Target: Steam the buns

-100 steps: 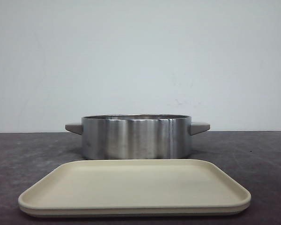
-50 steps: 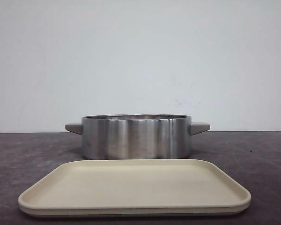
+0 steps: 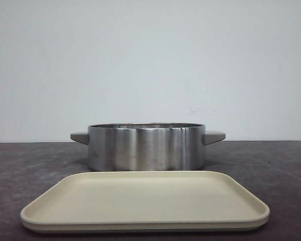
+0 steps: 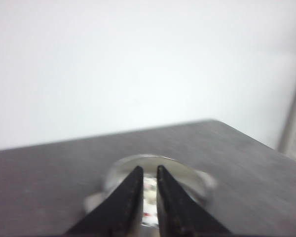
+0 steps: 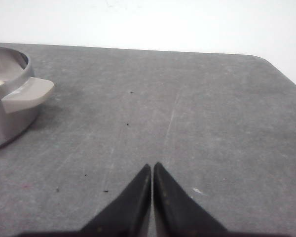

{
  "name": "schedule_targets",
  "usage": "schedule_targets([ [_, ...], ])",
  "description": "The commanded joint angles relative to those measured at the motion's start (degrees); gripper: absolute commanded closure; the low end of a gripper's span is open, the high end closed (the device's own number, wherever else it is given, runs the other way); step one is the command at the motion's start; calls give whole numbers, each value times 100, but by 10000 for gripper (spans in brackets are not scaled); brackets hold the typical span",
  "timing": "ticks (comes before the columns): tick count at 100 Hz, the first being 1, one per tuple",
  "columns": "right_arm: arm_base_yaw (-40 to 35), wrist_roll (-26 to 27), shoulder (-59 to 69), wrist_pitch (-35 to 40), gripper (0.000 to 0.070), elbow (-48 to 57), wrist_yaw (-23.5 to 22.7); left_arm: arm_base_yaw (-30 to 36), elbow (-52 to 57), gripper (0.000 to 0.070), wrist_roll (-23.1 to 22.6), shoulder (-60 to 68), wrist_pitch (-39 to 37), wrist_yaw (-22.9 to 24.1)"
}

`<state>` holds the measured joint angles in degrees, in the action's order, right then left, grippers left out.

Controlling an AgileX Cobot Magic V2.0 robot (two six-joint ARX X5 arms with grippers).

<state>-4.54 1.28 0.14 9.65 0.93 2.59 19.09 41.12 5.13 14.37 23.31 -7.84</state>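
The right hand [image 5: 152,170] hangs over bare grey counter [image 5: 187,108], its black fingers pressed together on nothing. The left hand [image 4: 149,173] is nearly closed, a thin slit between its fingers, empty, pointing at the steel pot [image 4: 158,170], blurred beyond its tips. Since a second ago the front view is all but unchanged; the beige tray [image 3: 145,203] sits a hair further right. The pot stands just behind the tray. The buns cannot be made out; something white shows inside the pot, too blurred to identify.
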Motion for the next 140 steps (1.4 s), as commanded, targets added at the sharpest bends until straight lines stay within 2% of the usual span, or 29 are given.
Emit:
schedule_targets([
  [1,-9,-46,7,-61,699,-22,2,-313,-643,700,17,-457,-501,-33],
  [18,-9,-46,7,-61,699,-22,2,-868,-1969,700,70,-1335,-1200,402],
  [30,-9,-46,7,-61,698,-22,2,-1117,-2579,700,203,-1416,-1276,398],
  [56,-9,-46,7,-61,698,-22,2,-1491,-3456,700,44,-1419,-1910,402],
  [89,-9,-46,7,-61,699,-22,2,-2009,-4026,700,157,-1419,-1912,400],
  [113,-9,-46,7,-61,699,-22,2,-2100,-4035,700,-144,-1419,-1228,503],
  [140,-9,-46,7,-61,699,-22,2,-2267,-4030,700,-136,-1414,-1263,498],
])
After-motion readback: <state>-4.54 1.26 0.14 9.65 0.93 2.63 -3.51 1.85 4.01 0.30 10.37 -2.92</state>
